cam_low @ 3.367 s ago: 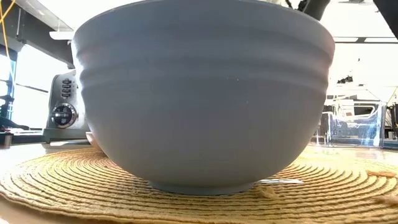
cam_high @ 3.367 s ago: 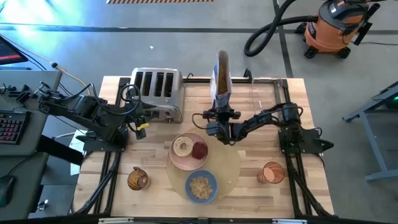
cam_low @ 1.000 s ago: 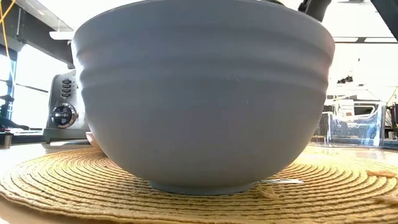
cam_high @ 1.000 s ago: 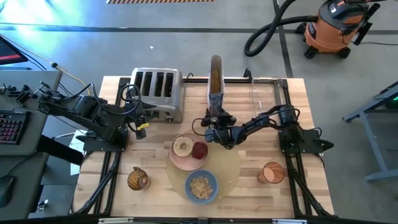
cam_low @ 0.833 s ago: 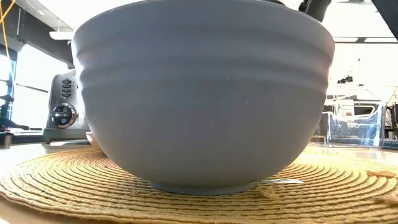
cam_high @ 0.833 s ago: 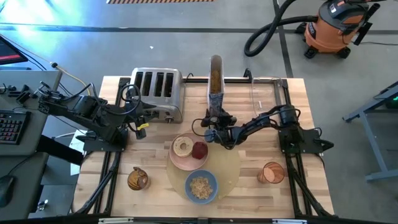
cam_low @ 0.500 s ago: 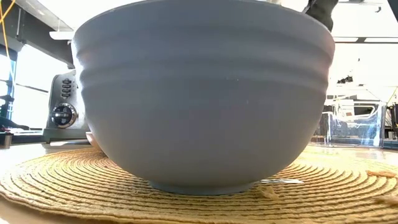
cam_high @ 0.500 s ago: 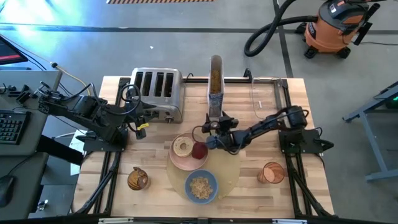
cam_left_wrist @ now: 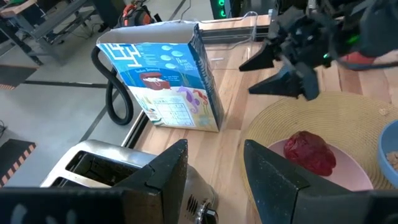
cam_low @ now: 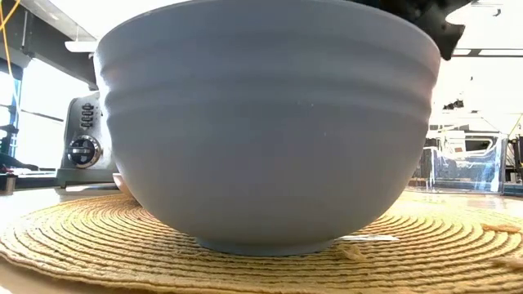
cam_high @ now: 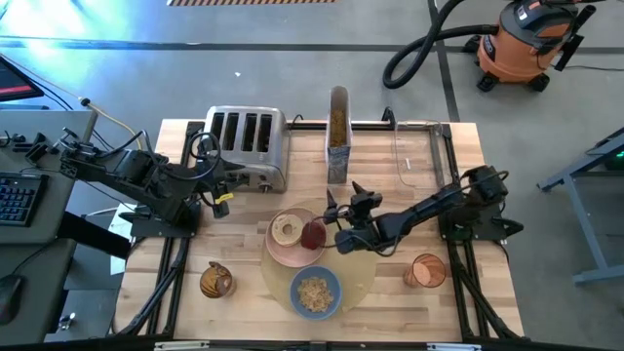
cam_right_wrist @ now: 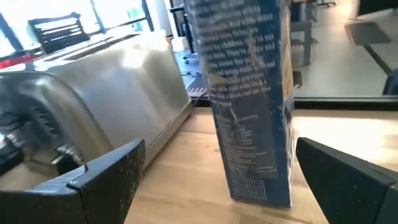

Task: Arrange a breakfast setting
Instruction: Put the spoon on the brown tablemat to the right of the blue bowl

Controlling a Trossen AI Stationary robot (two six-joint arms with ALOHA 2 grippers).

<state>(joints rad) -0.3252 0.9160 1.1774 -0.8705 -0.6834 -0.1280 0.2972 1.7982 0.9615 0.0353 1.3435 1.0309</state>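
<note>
One round pink plate (cam_high: 292,246) bears a tan bagel (cam_high: 286,230) and red fruit (cam_high: 312,235); the right gripper (cam_high: 336,216) hovers beside it, fingers spread and empty.

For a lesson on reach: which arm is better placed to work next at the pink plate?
Right. The right gripper hangs open over the mat's back edge, just beside the plate. The left gripper waits farther off, by the toaster.

Cereal box (cam_high: 337,134) just beside toaster (cam_high: 246,146)
</note>
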